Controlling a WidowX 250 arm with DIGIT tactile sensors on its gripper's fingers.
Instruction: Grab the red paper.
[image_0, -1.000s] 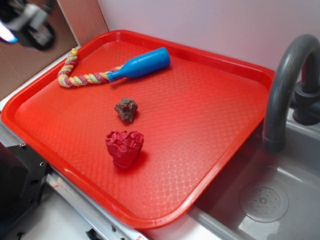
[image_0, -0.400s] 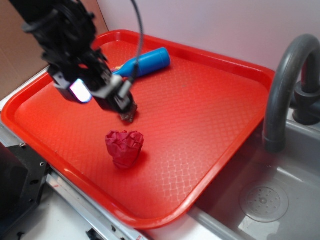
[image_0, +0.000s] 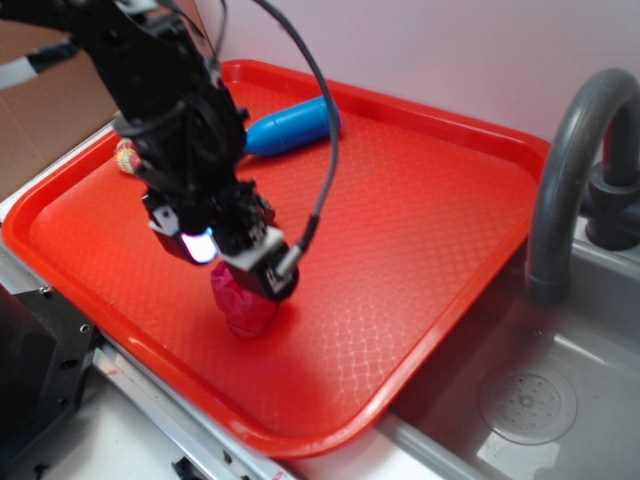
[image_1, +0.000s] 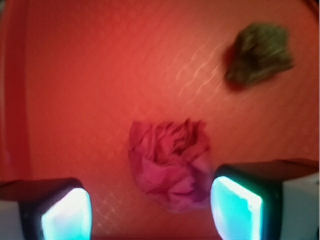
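The gripper (image_1: 150, 207) hangs over the red paper (image_1: 170, 167) with fingers (image_1: 235, 205) spread wide, neither touching it yet; closing and lifting remain.

Crumpled crimson red paper (image_1: 171, 162) on tray

The tray (image_0: 420, 220) is made of glossy orange-red plastic, and a fine raised grid pattern is seen on its floor. On the tray, the red paper (image_1: 170, 162) is matt and heavily wrinkled. Near it, the brown lump (image_1: 257, 52) looks rough and dull. At the back of the tray, the blue bottle (image_0: 295, 125) is of smooth plastic with a soft shine. Beside the tray, the sink (image_0: 560, 360) and the tap (image_0: 570, 150) are of grey matt plastic.
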